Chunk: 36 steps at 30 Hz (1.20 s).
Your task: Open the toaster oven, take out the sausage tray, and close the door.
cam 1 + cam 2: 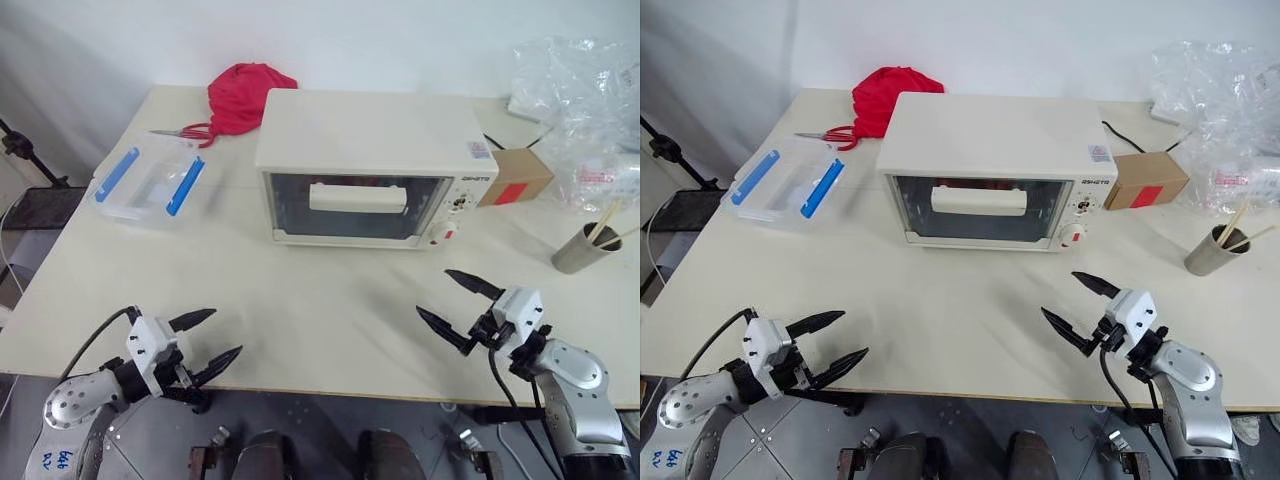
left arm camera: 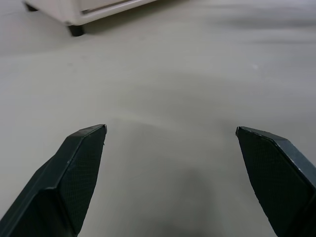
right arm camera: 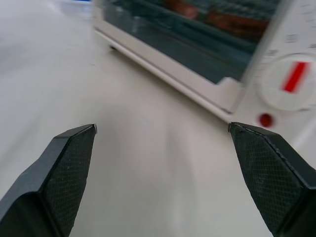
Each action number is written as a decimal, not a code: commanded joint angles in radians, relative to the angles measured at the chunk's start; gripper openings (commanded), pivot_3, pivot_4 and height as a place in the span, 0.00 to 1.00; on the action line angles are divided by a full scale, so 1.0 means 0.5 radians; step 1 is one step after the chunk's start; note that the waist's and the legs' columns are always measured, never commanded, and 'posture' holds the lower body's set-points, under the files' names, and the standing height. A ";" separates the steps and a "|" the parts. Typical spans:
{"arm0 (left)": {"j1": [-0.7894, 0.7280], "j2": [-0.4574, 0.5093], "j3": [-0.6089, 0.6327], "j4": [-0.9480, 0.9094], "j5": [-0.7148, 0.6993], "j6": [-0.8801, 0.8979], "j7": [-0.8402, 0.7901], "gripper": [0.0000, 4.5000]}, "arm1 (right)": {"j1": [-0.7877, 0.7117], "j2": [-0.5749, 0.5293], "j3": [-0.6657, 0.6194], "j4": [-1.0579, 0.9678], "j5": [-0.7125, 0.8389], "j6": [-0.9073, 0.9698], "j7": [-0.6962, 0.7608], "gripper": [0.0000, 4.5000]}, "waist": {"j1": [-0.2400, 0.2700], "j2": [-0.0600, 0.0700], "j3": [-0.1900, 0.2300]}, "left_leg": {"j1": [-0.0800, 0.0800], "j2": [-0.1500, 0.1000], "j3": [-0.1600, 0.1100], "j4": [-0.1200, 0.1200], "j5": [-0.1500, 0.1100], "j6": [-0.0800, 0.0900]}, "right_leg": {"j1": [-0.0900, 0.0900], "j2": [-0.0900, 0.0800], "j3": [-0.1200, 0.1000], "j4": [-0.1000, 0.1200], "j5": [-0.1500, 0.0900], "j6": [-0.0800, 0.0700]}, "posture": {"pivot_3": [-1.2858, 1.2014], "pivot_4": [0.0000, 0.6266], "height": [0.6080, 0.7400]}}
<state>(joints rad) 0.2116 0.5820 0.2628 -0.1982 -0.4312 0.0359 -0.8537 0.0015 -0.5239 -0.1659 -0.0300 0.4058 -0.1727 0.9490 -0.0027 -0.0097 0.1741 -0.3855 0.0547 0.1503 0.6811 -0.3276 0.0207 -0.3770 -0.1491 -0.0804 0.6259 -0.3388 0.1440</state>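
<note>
The cream-white toaster oven (image 1: 375, 165) stands at the middle back of the table. Its glass door (image 1: 300, 205) is shut, with the bar handle (image 1: 357, 197) across it. In the right wrist view, red-brown sausages (image 3: 227, 22) show through the glass; the sausage tray under them is hard to make out. My left gripper (image 1: 226, 331) hovers open at the table's front left edge, far from the oven. My right gripper (image 1: 432, 291) is open at the front right and points toward the oven's knob side (image 3: 291, 79). Nothing sits between either pair of fingers.
A clear plastic box with blue clips (image 1: 150, 180) lies left of the oven. Behind it are a red cloth (image 1: 245, 95) and red scissors (image 1: 185, 132). A cardboard box (image 1: 515, 178), a cup with sticks (image 1: 583, 248) and plastic bags (image 1: 585, 100) are on the right.
</note>
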 commanded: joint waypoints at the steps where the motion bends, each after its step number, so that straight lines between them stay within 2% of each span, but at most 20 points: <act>1: -0.081 0.087 0.176 -0.155 -0.573 0.420 -0.050 0.99 | -0.070 -0.043 0.012 -0.153 0.193 0.147 0.093 1.00 | -0.004 0.000 0.001 | 0.000 0.000 0.000 0.000 0.000 0.000 | 0.000 0.000 0.000 0.000 0.000 0.000 | 0.52 0.24 1.00; 3: -0.248 0.193 0.293 -0.172 -0.909 0.638 -0.124 0.99 | -0.186 -0.056 0.043 -0.339 0.382 0.420 0.050 1.00 | -0.008 0.001 0.002 | -0.001 0.004 -0.001 0.000 0.000 -0.001 | -0.002 0.002 0.000 0.003 0.000 0.000 | 0.52 0.24 1.00; 4: -0.320 0.238 0.322 -0.160 -0.980 0.678 -0.177 0.99 | -0.247 -0.057 0.048 -0.393 0.448 0.535 0.007 1.00 | -0.012 0.001 0.002 | -0.002 0.005 -0.002 0.001 0.002 -0.002 | -0.003 0.002 0.000 0.003 0.000 -0.001 | 0.52 0.24 1.00; 8: -0.573 0.324 0.353 -0.067 -0.967 0.718 -0.177 0.99 | -0.548 -0.052 0.079 -0.439 0.550 0.820 -0.110 1.00 | -0.023 0.005 0.000 | 0.001 0.006 -0.003 0.001 0.002 -0.004 | -0.001 0.004 -0.001 0.004 0.001 -0.004 | 0.52 0.24 1.00; 12: -0.621 0.338 0.326 -0.052 -0.938 0.754 -0.241 0.99 | -0.772 -0.012 0.068 -0.369 0.578 0.955 -0.183 1.00 | -0.046 0.004 0.000 | -0.003 0.003 -0.001 0.000 0.002 -0.003 | -0.004 0.004 -0.003 0.003 0.001 -0.004 | 0.52 0.24 1.00; 21: -0.558 0.251 0.284 -0.117 -0.888 0.762 -0.229 0.99 | -0.889 0.080 0.169 -0.294 0.499 0.905 -0.073 1.00 | -0.050 0.004 0.000 | -0.008 -0.007 -0.002 -0.003 -0.001 -0.003 | -0.011 0.004 -0.008 0.004 0.001 -0.003 | 0.52 0.24 1.00; 28: -0.578 0.228 0.299 -0.106 -0.903 0.782 -0.194 0.99 | -0.908 0.122 0.207 -0.372 0.565 0.963 0.008 1.00 | -0.050 0.003 0.001 | -0.008 -0.007 -0.002 -0.002 -0.001 -0.003 | -0.011 0.004 -0.007 0.004 0.001 -0.003 | 0.52 0.24 1.00; 32: -0.632 0.216 0.316 -0.078 -0.919 0.796 -0.157 0.99 | -0.836 0.055 0.260 -0.439 0.486 0.804 0.235 1.00 | -0.049 0.003 0.001 | -0.008 -0.007 -0.002 -0.003 -0.001 -0.003 | -0.012 0.004 -0.008 0.004 0.001 -0.003 | 0.52 0.24 1.00; 34: -0.658 0.229 0.308 -0.057 -0.904 0.833 -0.127 0.99 | -0.747 -0.043 0.348 -0.421 0.271 0.489 0.469 1.00 | -0.051 0.003 0.001 | -0.009 -0.007 -0.001 -0.005 -0.001 -0.003 | -0.013 0.004 -0.008 0.003 0.001 -0.003 | 0.52 0.24 1.00; 36: -0.706 0.227 0.299 -0.030 -0.905 0.852 -0.117 0.99 | -0.691 -0.079 0.375 -0.392 0.186 0.333 0.560 1.00 | -0.053 0.002 0.001 | -0.009 -0.008 0.000 -0.007 -0.001 -0.004 | -0.015 0.004 -0.008 0.003 0.001 -0.003 | 0.52 0.24 1.00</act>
<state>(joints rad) -0.1219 0.6878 0.3921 -0.2144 -0.8753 0.4598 -0.9171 -0.3381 -0.5620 0.0087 -0.1739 0.5096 0.0800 1.1723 -0.0292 -0.0085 0.1746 -0.3902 0.0509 0.1512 0.6766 -0.3282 0.0188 -0.3851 -0.1470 -0.0846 0.6275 -0.3383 0.1426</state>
